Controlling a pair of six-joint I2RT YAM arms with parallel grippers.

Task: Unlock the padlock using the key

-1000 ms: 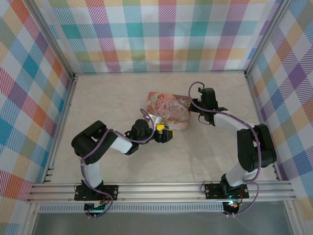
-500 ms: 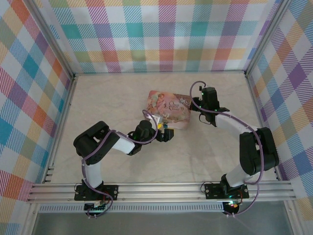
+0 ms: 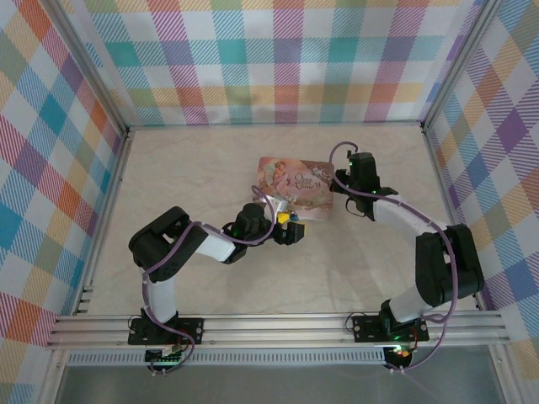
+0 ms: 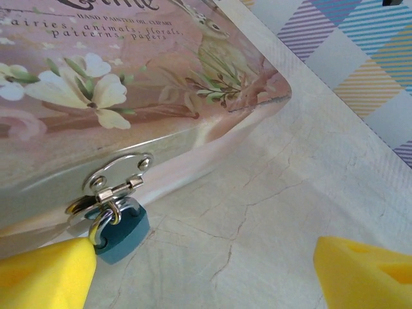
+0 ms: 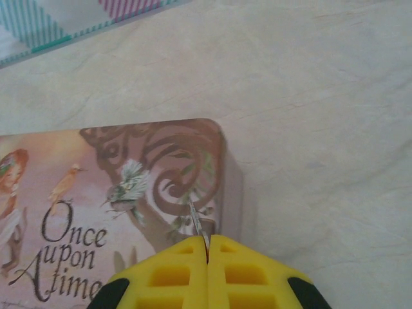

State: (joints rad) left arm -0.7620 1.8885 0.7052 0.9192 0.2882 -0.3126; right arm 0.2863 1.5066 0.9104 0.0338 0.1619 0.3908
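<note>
As the left gripper (image 4: 205, 278), fingers apart, edges right to the pink box (image 4: 135, 96) and its padlock (image 4: 122, 232), the right gripper (image 5: 207, 243) stays clamped on what seems the key (image 5: 199, 224).

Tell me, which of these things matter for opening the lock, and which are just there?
In the job: padlock hanging on the hasp of the pink box; what looks like the key, pinched in the right tool; open left tool.
Just there: table; checked walls.

Box (image 4: 129, 96): showing pink, with cream flowers, birds and dark script.
Padlock (image 4: 123, 233): showing dark teal.
Key (image 5: 197, 225): glinting silver.
Left fingers (image 4: 45, 273): showing bright yellow.
Counter (image 4: 257, 212): showing cream marbling.
Walls (image 3: 278, 59): showing pastel plaid.
</note>
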